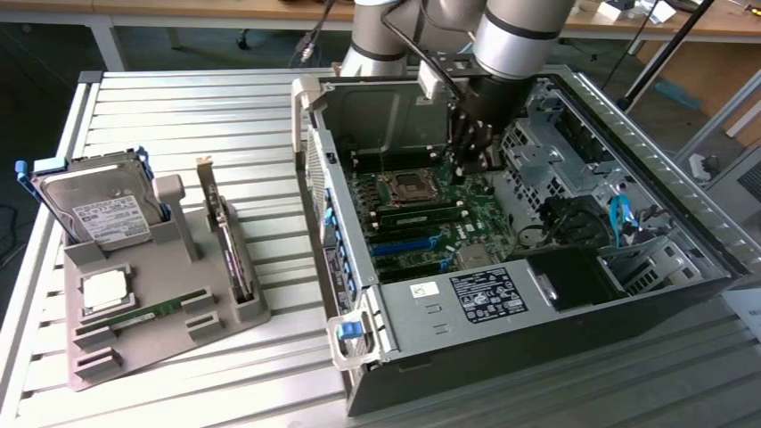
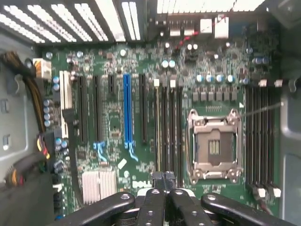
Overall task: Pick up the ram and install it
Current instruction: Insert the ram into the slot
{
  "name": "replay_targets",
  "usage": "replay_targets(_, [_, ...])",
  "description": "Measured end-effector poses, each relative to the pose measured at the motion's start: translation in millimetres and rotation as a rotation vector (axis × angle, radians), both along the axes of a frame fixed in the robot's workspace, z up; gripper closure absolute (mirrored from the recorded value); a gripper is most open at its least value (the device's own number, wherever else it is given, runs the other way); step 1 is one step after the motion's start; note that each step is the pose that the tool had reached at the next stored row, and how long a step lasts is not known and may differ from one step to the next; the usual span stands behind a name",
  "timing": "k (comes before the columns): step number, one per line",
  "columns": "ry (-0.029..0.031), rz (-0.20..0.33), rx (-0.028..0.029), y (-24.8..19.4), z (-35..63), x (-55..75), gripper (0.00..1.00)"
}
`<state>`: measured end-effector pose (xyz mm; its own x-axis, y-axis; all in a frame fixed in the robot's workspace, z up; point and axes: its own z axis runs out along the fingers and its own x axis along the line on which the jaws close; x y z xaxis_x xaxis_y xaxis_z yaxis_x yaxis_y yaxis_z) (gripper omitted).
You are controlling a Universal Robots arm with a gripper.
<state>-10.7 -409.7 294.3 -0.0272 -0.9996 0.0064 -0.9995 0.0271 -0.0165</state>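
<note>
Exterior view: even, bright ambient light; slatted table [image 1: 178, 116] pale and slightly washed out; interior of the computer case [image 1: 523, 223] darker, deepest shade toward 4 o'clock. Focus soft throughout.

Wrist view: dim, greenish motherboard [image 2: 141, 117]; strong blown-out glare through the vent slots [image 2: 94, 16] at 12 o'clock; shadowed corners at 7 o'clock; general blur, fine print unreadable.

The word "DELL" is printed in white letters on the green motherboard [image 2: 141, 183], seen in the wrist view. A white label on the power supply [image 1: 487, 297] and another on the hard drive [image 1: 105, 217] carry printed text too small to read. No other legible text, numbers or signs appear.
</note>
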Motion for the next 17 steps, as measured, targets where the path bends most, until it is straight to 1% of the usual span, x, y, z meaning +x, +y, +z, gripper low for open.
replay_targets(2, [0.0020, 0.001, 0.0002, 0.0, -1.4, 11.2, 0.89])
replay_targets(4, [0.0026, 0.011, -0.0001, 0.0, -2.1, 16.2, 0.89])
replay_targets(9, [0.0026, 0.082, 0.0000, 0.0, -3.3, 18.5, 0.89])
replay_targets(14, [0.0026, 0.084, -0.0001, 0.0, -3.6, 23.8, 0.89])
replay_targets(17, [0.0025, 0.084, -0.0001, 0.0, -3.6, 24.1, 0.89])
